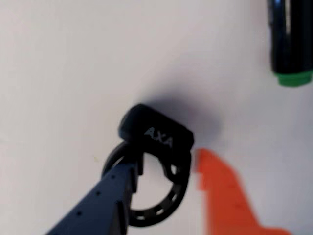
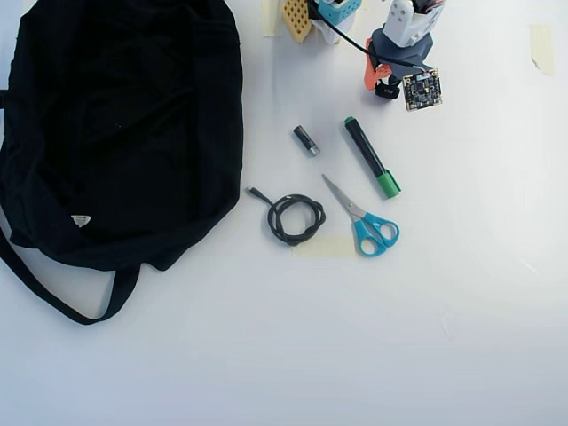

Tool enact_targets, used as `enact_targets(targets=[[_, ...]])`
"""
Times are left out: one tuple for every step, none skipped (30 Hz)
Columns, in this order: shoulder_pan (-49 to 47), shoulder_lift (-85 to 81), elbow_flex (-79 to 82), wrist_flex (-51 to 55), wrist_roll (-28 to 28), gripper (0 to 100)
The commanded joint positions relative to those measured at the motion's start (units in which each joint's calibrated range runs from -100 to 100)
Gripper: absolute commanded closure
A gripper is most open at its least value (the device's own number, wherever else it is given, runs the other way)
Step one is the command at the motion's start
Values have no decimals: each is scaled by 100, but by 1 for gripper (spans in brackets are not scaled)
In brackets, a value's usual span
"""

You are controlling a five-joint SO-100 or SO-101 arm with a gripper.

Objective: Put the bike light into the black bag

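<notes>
The bike light (image 1: 155, 131) is a small black box marked AXA with a black rubber loop strap below it. In the wrist view my gripper (image 1: 167, 165) is open around it: the dark finger (image 1: 105, 205) lies over the loop's left side and the orange finger (image 1: 220, 191) stands clear of its right side. The overhead view shows the bike light (image 2: 387, 90) under my gripper (image 2: 380, 82) at the top, close to the arm's base. The black bag (image 2: 115, 133), with its long strap and white label, fills the left of that view, well away from the gripper.
A black marker with a green cap (image 2: 372, 158) lies below the gripper, and its end shows in the wrist view (image 1: 292, 44). A small black-and-silver cylinder (image 2: 306, 140), a coiled black cable (image 2: 295, 218) and blue-handled scissors (image 2: 364, 218) lie mid-table.
</notes>
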Motion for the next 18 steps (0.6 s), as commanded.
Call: enact_targets(targets=[[17,-136,-133,-90,19,98],[17,-136,-133,-90,19,97],[17,-136,-133,-90,19,98],[17,-136,-133,-99,19,98],[17,-136,-150,-99,19,98],[17,-144,-177,-99,19,98],[17,-144,-240,-99,14,98],[17,-144,-312,-99,9,98],[17,-144,-384,-90,4,98],[17,-144,-456,-90,-12,98],[10,-144,-528,-90,-28,98],[10,-144,-609,-90,-33,98],[17,-144,-690,-90,-33,98],[17,-144,-770,-81,-38,98],[17,-144,-833,-73,-38,98],[25,-136,-887,-73,-38,98],[32,-136,-923,-55,-38,98],[32,-136,-968,-47,-38,98]])
